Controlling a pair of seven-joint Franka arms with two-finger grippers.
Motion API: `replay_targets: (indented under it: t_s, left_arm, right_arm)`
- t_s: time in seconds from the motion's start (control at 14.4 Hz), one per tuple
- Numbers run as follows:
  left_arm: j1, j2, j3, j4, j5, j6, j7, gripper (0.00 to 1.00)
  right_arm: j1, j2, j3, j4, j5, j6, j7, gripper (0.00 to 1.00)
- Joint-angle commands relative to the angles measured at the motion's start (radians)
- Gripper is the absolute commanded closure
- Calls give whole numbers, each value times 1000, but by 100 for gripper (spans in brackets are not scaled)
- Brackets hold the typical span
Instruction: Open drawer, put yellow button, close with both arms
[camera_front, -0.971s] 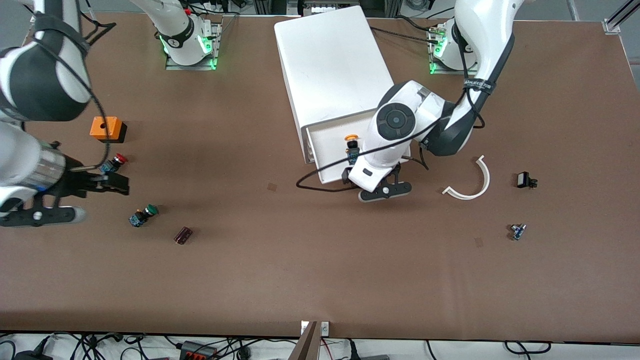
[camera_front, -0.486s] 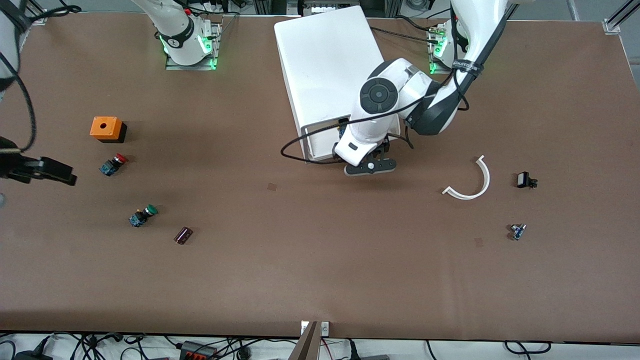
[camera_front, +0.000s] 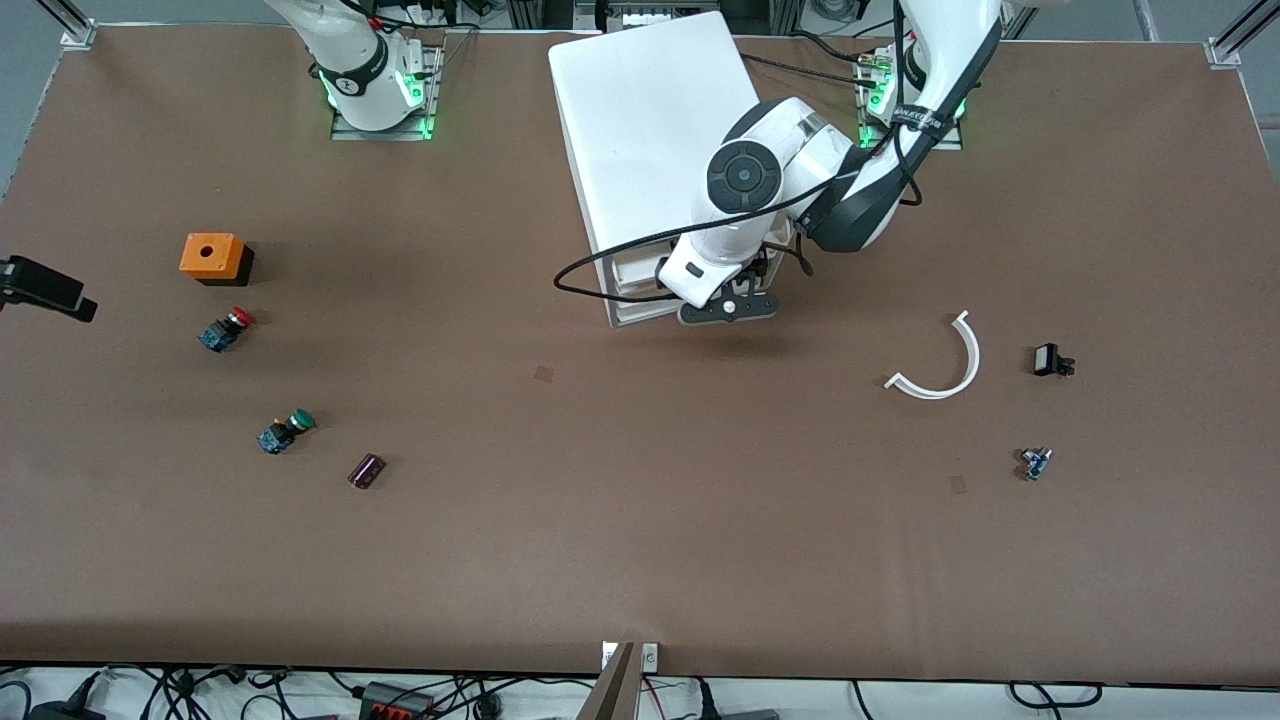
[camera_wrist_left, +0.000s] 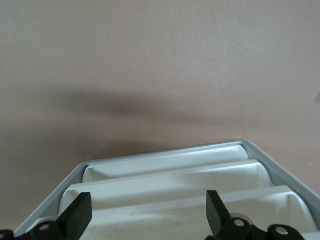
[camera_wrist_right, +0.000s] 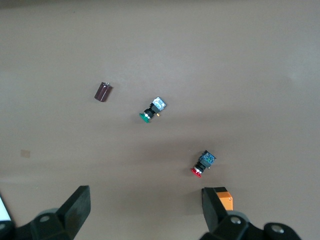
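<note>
The white cabinet (camera_front: 650, 110) stands between the arm bases. Its uppermost drawer (camera_front: 634, 266) is pushed in, about level with the lower drawer fronts. The yellow button is hidden. My left gripper (camera_front: 727, 308) is open at the drawer fronts. In the left wrist view its fingers are side by side along the drawer fronts, holding nothing. My right gripper (camera_front: 48, 288) is at the right arm's end of the table, mostly out of the front view. In the right wrist view it (camera_wrist_right: 145, 212) is open and empty above the table and its small objects.
Toward the right arm's end lie an orange box (camera_front: 213, 257), a red-capped button (camera_front: 226, 328), a green-capped button (camera_front: 286, 431) and a dark capacitor (camera_front: 366, 470). Toward the left arm's end lie a white curved strip (camera_front: 945, 362), a black part (camera_front: 1050, 360) and a small blue part (camera_front: 1035, 462).
My left gripper moved toward the cabinet and pushed the open drawer in, hiding the yellow button. My right arm drew back to the table's end, nearly leaving the front view.
</note>
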Motion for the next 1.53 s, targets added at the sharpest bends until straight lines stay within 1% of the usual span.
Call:
replay_targets:
  t_s: [0.0,0.07,0.21,0.35,0.49,0.62,0.76,0.83,0.9,1.11,1.25,1.32,1.46]
  left_arm:
    - [18,-33,-30,-43,-16,-47,-2,0]
    - [20,-33,-41,-43,-22,-52,-2,0]
    - [22,-33,-42,-40,-68,-52,4,0]
    - [49,-39,-45,-34,-71,-58,15,0]
    - [66,-43,-59,-34,-71,-60,27,0]
    - [92,-45,-58,-16,-62,-76,47,0]
    - [135,-46,-48,32,-54,-116,61,0]
    - [176,-46,-50,67,-34,-150,85,0]
    - [227,-46,-59,105,-13,-197,136,0]
    - [336,-48,-53,243,64,-372,308,0]
    - [434,-48,-58,326,67,-486,490,0]
    - [477,-48,-58,362,69,-520,585,0]
    - [529,-46,-45,435,72,-564,685,0]
  right_arm:
    - [2,-46,12,-50,-3,1,-15,0]
    - [2,-67,12,-86,-4,4,-15,0]
    - [2,-145,13,-207,-4,43,-16,0]
    - [2,-234,13,-342,-15,112,-21,0]
    - [2,-294,15,-430,-12,149,-19,0]
    - [2,-305,13,-447,-6,153,-22,0]
    - [5,-305,15,-444,-9,145,-22,0]
    - [8,-305,15,-439,-14,146,-24,0]
    - [10,-305,15,-439,-14,140,-24,0]
    - [10,-304,15,-424,-15,110,-22,0]
    - [7,-305,12,-422,-7,110,-19,0]
    - [10,-305,13,-422,-7,108,-9,0]
    - [10,-307,15,-424,-12,106,-9,0]
